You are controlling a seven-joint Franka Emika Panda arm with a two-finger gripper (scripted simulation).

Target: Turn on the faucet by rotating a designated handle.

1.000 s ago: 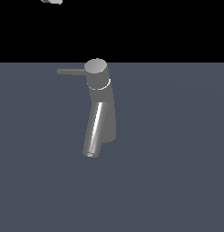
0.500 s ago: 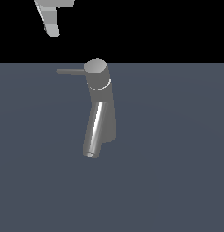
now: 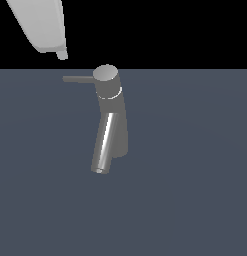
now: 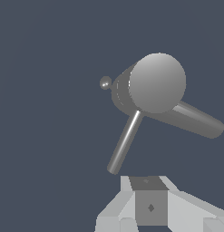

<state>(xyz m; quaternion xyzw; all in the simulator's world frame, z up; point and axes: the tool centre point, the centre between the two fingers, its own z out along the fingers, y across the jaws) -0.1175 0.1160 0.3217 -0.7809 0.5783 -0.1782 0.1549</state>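
The grey faucet (image 3: 114, 125) stands upright in the exterior view, its flat round cap (image 3: 106, 73) on top and the shiny spout (image 3: 104, 146) slanting down toward the viewer. The handle (image 3: 77, 79), a thin dark rod, sticks out of the cap toward the exterior view's left. My gripper (image 3: 61, 54) comes down from the upper left, its tip a little above and to the left of the rod's free end, touching nothing. In the wrist view the cap (image 4: 157, 83), the handle (image 4: 126, 141) and the spout (image 4: 195, 120) all show beyond my gripper (image 4: 147, 182), whose fingers look pressed together.
The faucet stands on a flat dark blue-grey surface (image 3: 195, 190). A small grey ball (image 4: 105, 83) shows beside the faucet body in the wrist view. Beyond the surface's far edge is black.
My gripper has come down from the upper left edge of the exterior view toward the handle's free end. The faucet and its handle have not moved.
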